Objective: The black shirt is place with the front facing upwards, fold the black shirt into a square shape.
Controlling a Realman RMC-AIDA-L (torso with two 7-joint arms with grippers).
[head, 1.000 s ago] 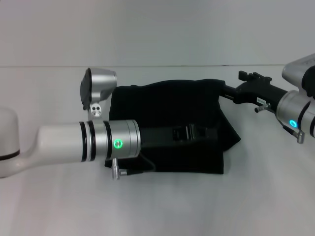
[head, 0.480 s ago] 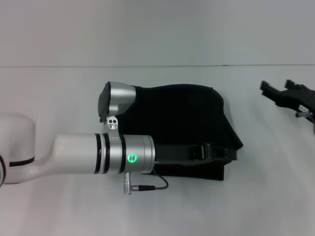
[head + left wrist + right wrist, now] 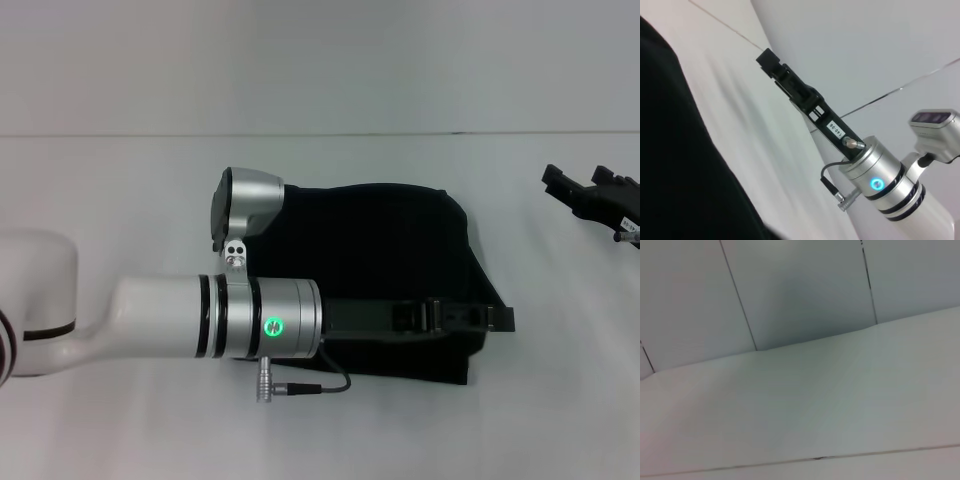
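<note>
Left end effector (image 3: 495, 318) stretches flat across the folded black shirt (image 3: 380, 240), reaching its right edge, grip unclear. Right end effector (image 3: 580, 190) hovers well apart, fingers spread.

The robot's left arm (image 3: 150, 320) is a white tube ending in silver rings, a green-lit indicator, a black cable beneath and a black gripper (image 3: 480, 318). The right gripper (image 3: 790, 80), also black, carries a white label, blue light behind it.
</note>
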